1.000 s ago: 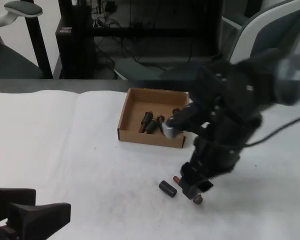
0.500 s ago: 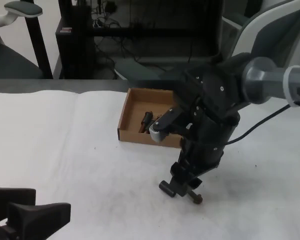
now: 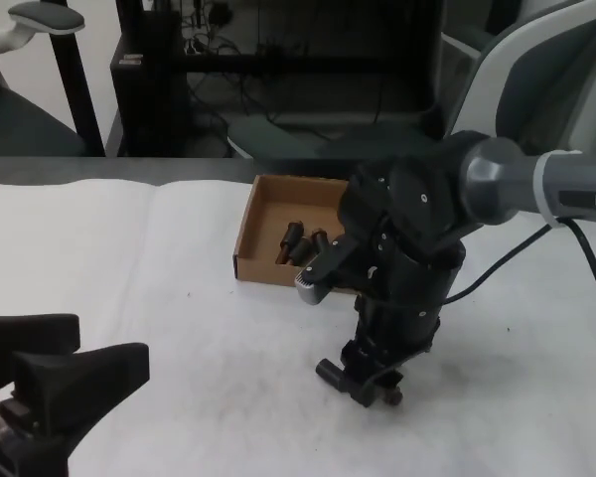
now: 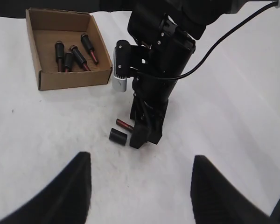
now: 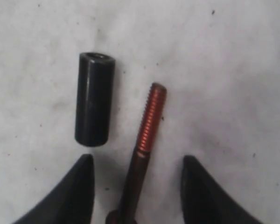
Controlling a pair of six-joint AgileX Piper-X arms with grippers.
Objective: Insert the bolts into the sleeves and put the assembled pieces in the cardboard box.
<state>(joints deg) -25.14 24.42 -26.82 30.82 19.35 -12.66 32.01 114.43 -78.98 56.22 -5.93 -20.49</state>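
So the right arm has been busy this last second. It was already over the loose parts, and now it's shifted slightly and dropped a little, so the right gripper (image 5: 136, 161) sits low over the white cloth covering (image 3: 179, 298) the bench. Its two fingers are spread apart, one on each side of the long dark bolt with the coppery threaded end (image 5: 147, 135). Nothing is pinched yet; the bolt is just lying flat on the cloth between them. The short black cylindrical sleeve (image 5: 94, 98) lies right beside it, roughly parallel and not touching, outside the fingers as far as I can see.

My read is that it's lined up to grab the bolt, so that's the step in hand. Closing now should catch the shank without dragging the sleeve, though the sleeve is close enough that a nudge could roll it.

The left gripper (image 4: 140, 186) is parked well back on the near side, fingers wide apart and holding nothing. It'll probably be needed for the sleeve.

The shallow brown cardboard box (image 4: 70, 79) sits further back, with a few finished bolt-in-sleeve pieces (image 4: 72, 53) inside. This looks like the last loose pair.
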